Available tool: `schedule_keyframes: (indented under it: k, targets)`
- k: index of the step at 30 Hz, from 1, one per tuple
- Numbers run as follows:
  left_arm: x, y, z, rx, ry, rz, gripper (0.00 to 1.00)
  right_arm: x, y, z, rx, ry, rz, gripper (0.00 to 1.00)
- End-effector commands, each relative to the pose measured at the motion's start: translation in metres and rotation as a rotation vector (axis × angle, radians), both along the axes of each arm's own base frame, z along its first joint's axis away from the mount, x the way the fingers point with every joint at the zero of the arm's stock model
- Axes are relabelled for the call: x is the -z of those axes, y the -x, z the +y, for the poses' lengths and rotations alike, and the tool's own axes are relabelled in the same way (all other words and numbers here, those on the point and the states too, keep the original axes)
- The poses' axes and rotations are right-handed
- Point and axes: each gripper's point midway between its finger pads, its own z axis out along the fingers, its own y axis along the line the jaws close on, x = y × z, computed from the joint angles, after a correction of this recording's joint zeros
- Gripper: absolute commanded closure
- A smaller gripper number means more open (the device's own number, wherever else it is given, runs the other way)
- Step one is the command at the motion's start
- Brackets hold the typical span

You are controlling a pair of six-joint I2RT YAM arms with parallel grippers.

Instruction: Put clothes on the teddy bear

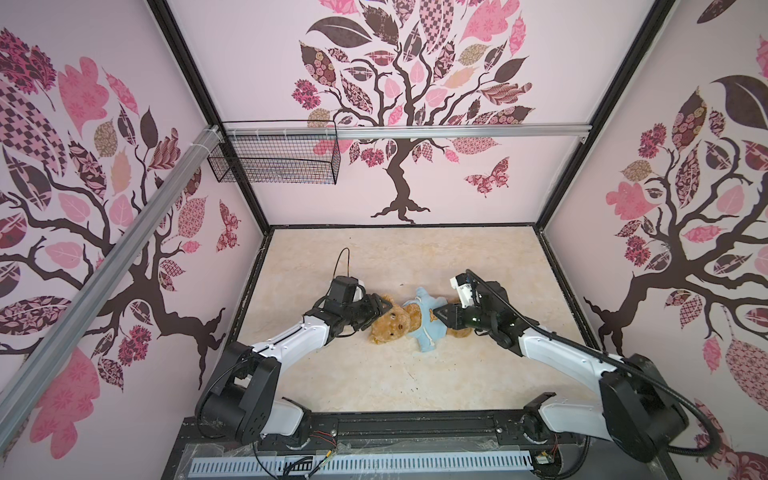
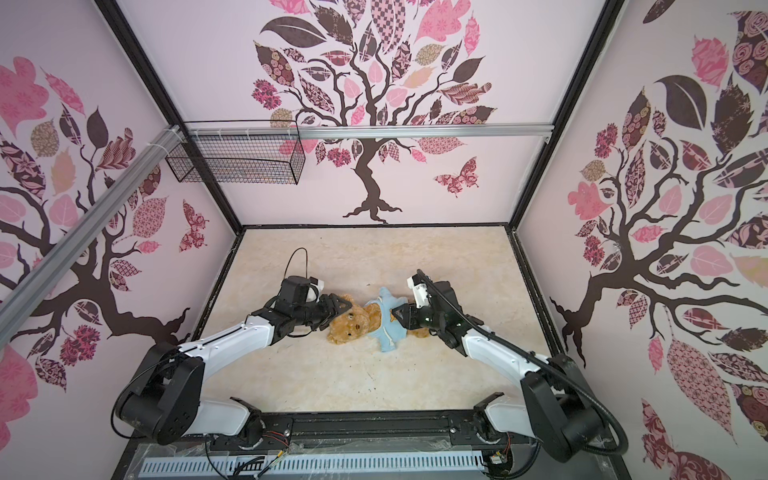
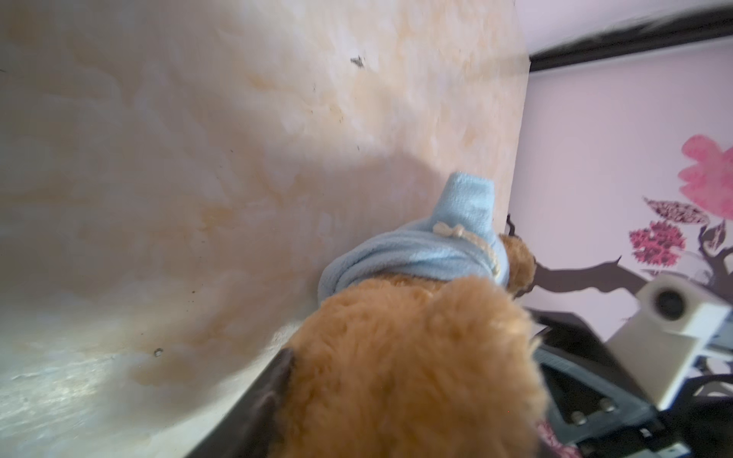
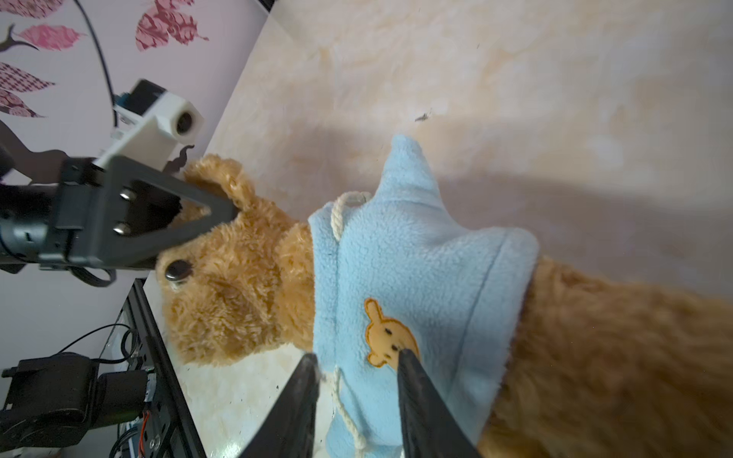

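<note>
The golden-brown teddy bear (image 1: pixel 388 326) (image 2: pixel 351 326) lies on its back on the marbled floor, head to the left. A light blue shirt (image 1: pixel 426 322) (image 2: pixel 388 322) (image 4: pixel 416 269) with an orange bear-face emblem covers its torso, one sleeve pointing away and one toward the front. My left gripper (image 1: pixel 374 318) (image 2: pixel 332 313) is open, its fingers (image 3: pixel 273 392) (image 4: pixel 190 206) standing wide around the bear's head (image 3: pixel 396 376). My right gripper (image 1: pixel 438 313) (image 2: pixel 397 312) (image 4: pixel 359 355) is open over the shirt's front, fingertips apart beside the emblem and the cream drawstring.
A black wire basket (image 1: pixel 274 158) hangs from the aluminium rail on the back wall. Patterned walls close in the floor on three sides. The black base rail (image 1: pixel 415 428) with both arm mounts runs along the front edge.
</note>
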Motion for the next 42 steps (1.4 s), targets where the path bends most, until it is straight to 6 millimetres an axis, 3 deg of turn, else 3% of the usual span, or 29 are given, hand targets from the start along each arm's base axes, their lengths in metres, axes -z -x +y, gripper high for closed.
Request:
schedule_keyframes:
  k: [1, 6, 9, 12, 16, 20, 26, 34, 42]
  targets:
    - [-0.022, -0.013, 0.018, -0.007, -0.109, -0.113, 0.06, -0.005, -0.028, 0.017, -0.005, -0.013, -0.02, 0.67]
    - [-0.04, -0.009, 0.054, -0.029, -0.295, -0.216, 0.03, 0.031, -0.062, 0.023, -0.011, -0.018, 0.104, 0.72]
    - [-0.068, 0.0, 0.056, 0.022, -0.369, -0.369, 0.07, 0.045, -0.077, 0.026, -0.018, -0.064, 0.18, 0.73]
    - [-0.095, 0.018, 0.025, 0.222, -0.473, -0.649, 0.13, 0.049, -0.087, 0.029, -0.043, -0.112, 0.226, 0.73]
    - [-0.115, 0.06, -0.033, 0.611, -0.581, -1.042, 0.16, 0.036, -0.09, 0.031, -0.07, -0.147, 0.209, 0.71]
    - [-0.105, 0.085, -0.068, 0.984, -0.71, -1.308, 0.13, 0.03, -0.092, 0.032, -0.075, -0.177, 0.204, 0.71]
    - [-0.079, 0.076, -0.099, 1.303, -0.803, -1.462, 0.13, 0.031, -0.095, 0.035, -0.081, -0.234, 0.226, 0.71]
    - [-0.044, 0.035, -0.134, 1.365, -0.915, -1.556, 0.17, 0.032, -0.101, 0.031, -0.07, -0.285, 0.247, 0.72]
    - [-0.008, 0.006, -0.148, 1.382, -1.007, -1.535, 0.3, 0.036, -0.105, 0.024, -0.053, -0.308, 0.273, 0.72]
